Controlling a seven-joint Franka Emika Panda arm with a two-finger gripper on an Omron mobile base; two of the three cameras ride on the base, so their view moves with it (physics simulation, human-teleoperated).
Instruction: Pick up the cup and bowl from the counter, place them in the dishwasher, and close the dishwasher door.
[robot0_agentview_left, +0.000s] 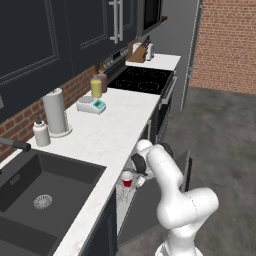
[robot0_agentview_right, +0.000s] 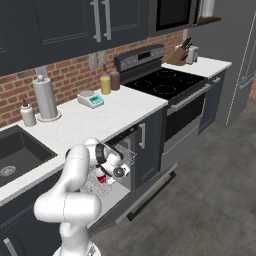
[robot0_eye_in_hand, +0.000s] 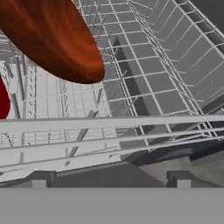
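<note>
1 small red tapered cup with a white rim (robot0_agentview_left: 127, 179) sits upright in the silver wire dishwasher rack (robot0_eye_in_hand: 144, 70), lower middle of the left base view, right beside the gripper (robot0_agentview_right: 120, 170). 1 shallow glossy dark red-brown bowl (robot0_eye_in_hand: 52, 39) takes up the upper left of the hand view, lying on the same thin-wire grid; a sliver of red at the left edge is probably the cup. Jaws are spread wide with nothing between them. The flat dark grey dishwasher door (robot0_agentview_right: 145, 192) hangs down, open. On the white speckled stone counter (robot0_agentview_left: 120, 125), left to right: 1 white soap bottle (robot0_agentview_left: 40, 132), 1 paper towel roll (robot0_agentview_left: 55, 111), 1 small scale (robot0_agentview_left: 91, 105), 2 bottles (robot0_agentview_left: 98, 83).
</note>
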